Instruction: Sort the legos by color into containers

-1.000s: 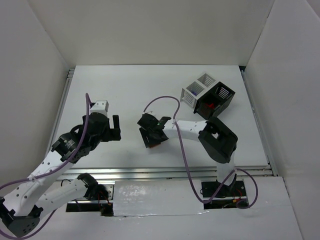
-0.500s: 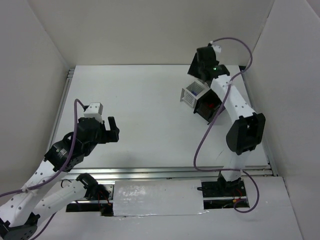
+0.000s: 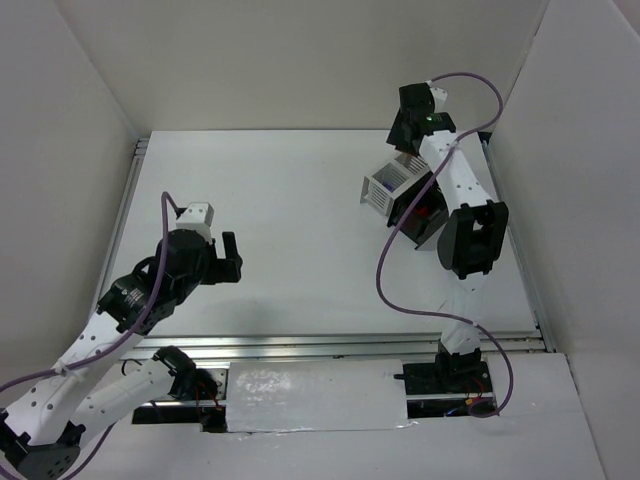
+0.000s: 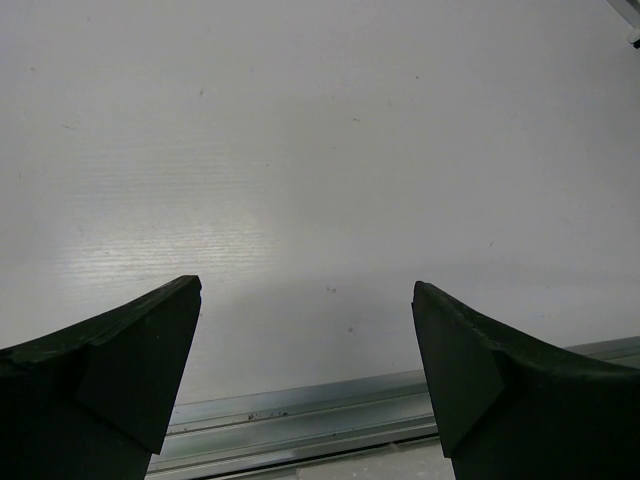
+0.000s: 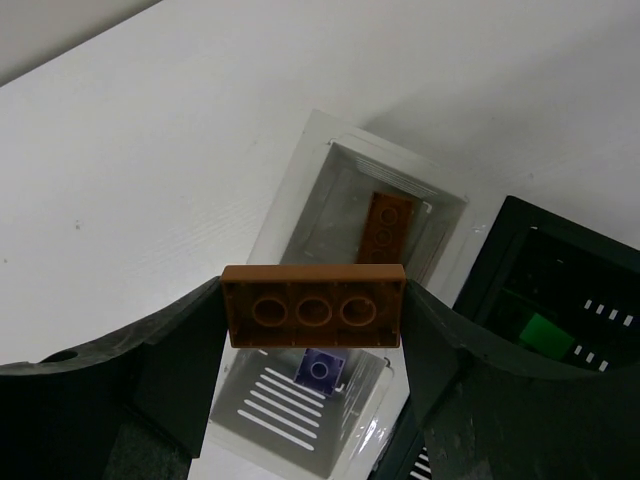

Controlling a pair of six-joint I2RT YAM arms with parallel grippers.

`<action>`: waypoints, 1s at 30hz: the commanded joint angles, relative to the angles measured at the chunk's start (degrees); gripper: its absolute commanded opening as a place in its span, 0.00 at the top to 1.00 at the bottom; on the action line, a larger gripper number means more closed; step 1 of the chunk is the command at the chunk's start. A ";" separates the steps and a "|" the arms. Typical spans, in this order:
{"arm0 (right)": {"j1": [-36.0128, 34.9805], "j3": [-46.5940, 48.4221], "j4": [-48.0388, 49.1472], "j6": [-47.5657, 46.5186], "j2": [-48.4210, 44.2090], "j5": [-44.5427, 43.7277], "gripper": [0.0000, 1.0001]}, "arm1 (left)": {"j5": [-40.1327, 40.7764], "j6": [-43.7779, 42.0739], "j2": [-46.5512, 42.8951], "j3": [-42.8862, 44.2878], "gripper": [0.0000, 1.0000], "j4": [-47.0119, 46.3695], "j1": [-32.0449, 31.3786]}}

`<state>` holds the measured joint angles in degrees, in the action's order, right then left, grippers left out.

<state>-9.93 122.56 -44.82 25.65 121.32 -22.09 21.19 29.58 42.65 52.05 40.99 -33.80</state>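
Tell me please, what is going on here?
The right gripper holds an orange-brown lego above the white container, where a matching lego lies in one compartment and a purple lego in the next. A green lego is in the black container. The left gripper is open over the table, holding nothing.

— Home, kitchen, workshop?

— None of those. Looks like a robotics lab, specifically a small test cell.

— Judging by what?

— Boxed in on three sides by plain white panels (image 3: pixel 300 60). Bare white tabletop (image 3: pixel 280 190), edged with aluminium rails (image 3: pixel 330 345). Bolted side by side at the near edge: left arm (image 3: pixel 100 340) and right arm (image 3: pixel 465 215), white links with black joints, trailing loose purple cables (image 3: pixel 379 280).

— Anything else?

— Silver tape (image 3: pixel 315 395) stuck across the mounting board between the two bases. Same white surface and metal rail from the left wrist camera.
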 commanded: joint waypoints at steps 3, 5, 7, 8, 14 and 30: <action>1.05 -0.30 0.17 -1.30 -1.43 -1.38 1.00 | -2.55 -2.42 0.24 -0.11 0.01 -3.37 1.72; 1.23 -2.05 0.95 -1.30 -2.05 -0.86 1.00 | -2.91 -2.51 0.06 -0.37 0.01 -3.55 2.16; 1.41 -3.46 1.31 -1.30 -2.84 -0.33 1.00 | -3.26 -2.69 0.15 -0.37 0.00 -3.73 2.60; 1.50 -3.91 1.57 -1.22 -3.01 -0.15 1.00 | -3.35 -2.78 0.24 -0.29 0.00 -3.73 2.69; 1.50 -5.14 2.10 -1.57 -4.69 1.25 1.00 | -3.44 -2.78 0.50 -0.37 0.00 -3.73 3.30; 2.37 -4.96 1.75 -1.48 -5.12 2.57 1.00 | -4.23 -3.04 0.15 -0.55 0.01 -3.99 3.57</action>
<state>-8.10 116.92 -44.18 24.56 120.31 -19.57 17.65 28.21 43.24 51.83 39.18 -30.52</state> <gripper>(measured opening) 0.715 0.994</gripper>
